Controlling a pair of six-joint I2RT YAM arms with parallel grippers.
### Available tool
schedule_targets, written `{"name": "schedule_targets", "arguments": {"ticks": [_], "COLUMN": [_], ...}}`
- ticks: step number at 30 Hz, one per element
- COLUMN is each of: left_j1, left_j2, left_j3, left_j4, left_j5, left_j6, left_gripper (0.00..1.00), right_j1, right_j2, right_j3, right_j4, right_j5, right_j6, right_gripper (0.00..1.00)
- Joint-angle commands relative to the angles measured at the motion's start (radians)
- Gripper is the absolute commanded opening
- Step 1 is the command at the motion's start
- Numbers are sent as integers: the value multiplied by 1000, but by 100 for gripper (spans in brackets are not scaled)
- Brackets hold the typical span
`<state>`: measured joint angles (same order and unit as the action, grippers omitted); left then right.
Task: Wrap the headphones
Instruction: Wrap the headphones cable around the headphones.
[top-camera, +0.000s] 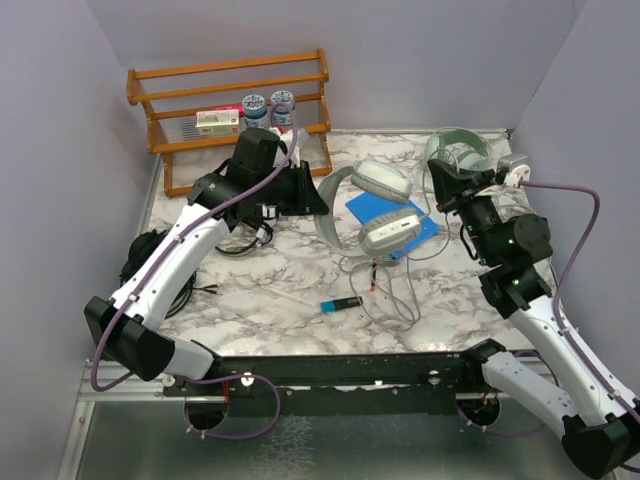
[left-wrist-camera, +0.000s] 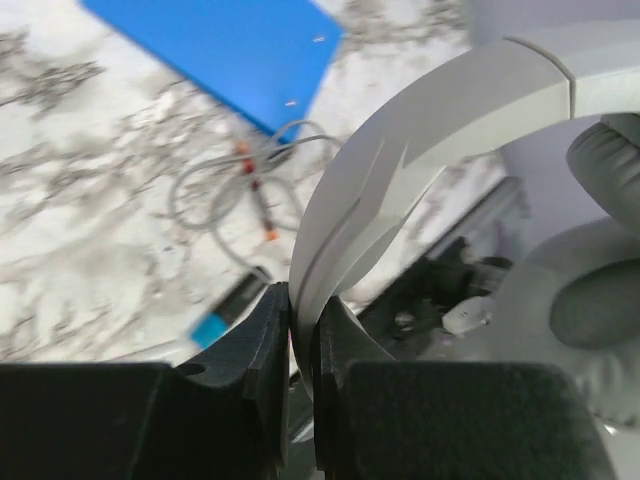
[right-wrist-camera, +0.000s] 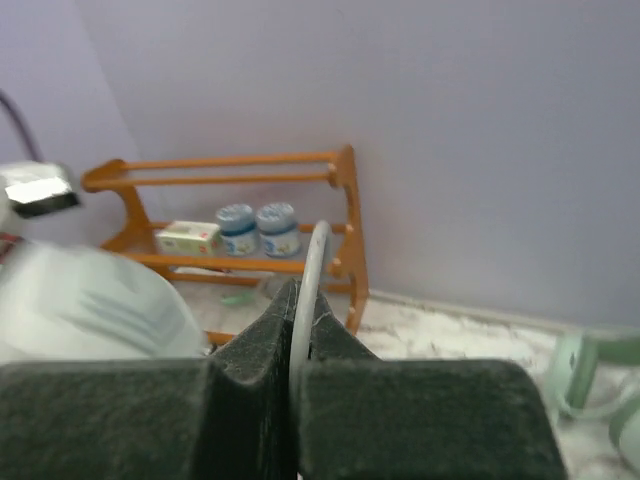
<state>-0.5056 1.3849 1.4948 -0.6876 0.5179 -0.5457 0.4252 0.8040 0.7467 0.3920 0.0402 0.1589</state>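
The pale grey-white headphones (top-camera: 383, 181) hang in the air above a blue pad (top-camera: 372, 209) at mid-table, and their thin grey cable (top-camera: 392, 290) trails in loops toward the front. My left gripper (top-camera: 318, 200) is shut on their headband (left-wrist-camera: 420, 130), which is pinched between the jaws in the left wrist view (left-wrist-camera: 303, 310). My right gripper (top-camera: 437, 195) is shut on the grey cable (right-wrist-camera: 316, 255), which rises between its jaws (right-wrist-camera: 300, 320). An all-black pair (top-camera: 148, 262) lies at the left edge, partly hidden by my left arm.
A wooden rack (top-camera: 235, 95) with a small box and two jars stands at the back left. A pale green pair of headphones (top-camera: 457, 148) lies at the back right. A blue-and-black stick (top-camera: 340, 303) lies near the front. Purple walls close in on three sides.
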Motion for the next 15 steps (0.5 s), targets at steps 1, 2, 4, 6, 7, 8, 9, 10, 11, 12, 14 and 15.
{"name": "schedule_targets", "arguments": {"ticks": [1, 2, 4, 6, 7, 8, 9, 10, 11, 12, 14, 15], "left_j1": [-111, -138, -189, -220, -231, -244, -256, -269, -283, -297, -332, -351], "left_j2": [51, 62, 83, 103, 113, 123, 133, 145, 158, 171, 194, 202], "left_j3": [80, 92, 115, 141, 154, 166, 177, 189, 202, 217, 250, 260], "left_j4": [-168, -181, -199, -212, -218, -225, -231, -239, -250, -259, -271, -271], "left_j5": [-421, -484, -593, -645, -666, -688, -715, -741, -767, -782, -804, -829], "left_j6": [152, 171, 210, 235, 246, 257, 271, 284, 301, 324, 371, 391], "left_gripper": [3, 3, 4, 5, 5, 6, 6, 7, 7, 7, 7, 7], "right_j1": [3, 3, 4, 5, 5, 5, 4, 5, 4, 5, 5, 5], "right_j2": [20, 43, 89, 116, 119, 121, 120, 118, 119, 123, 139, 152], "right_j3": [165, 211, 290, 329, 331, 332, 332, 337, 343, 354, 381, 400], "right_j4": [-101, -132, -200, -245, -249, -251, -254, -261, -268, -278, -324, -349], "right_j5": [-356, -443, -554, -625, -657, -689, -723, -752, -774, -789, -815, -825], "right_j6": [-148, -149, -181, -198, -214, -228, -243, -256, -264, -270, -287, -296], "right_gripper": [2, 2, 2, 2, 2, 2, 2, 2, 2, 2, 2, 4]}}
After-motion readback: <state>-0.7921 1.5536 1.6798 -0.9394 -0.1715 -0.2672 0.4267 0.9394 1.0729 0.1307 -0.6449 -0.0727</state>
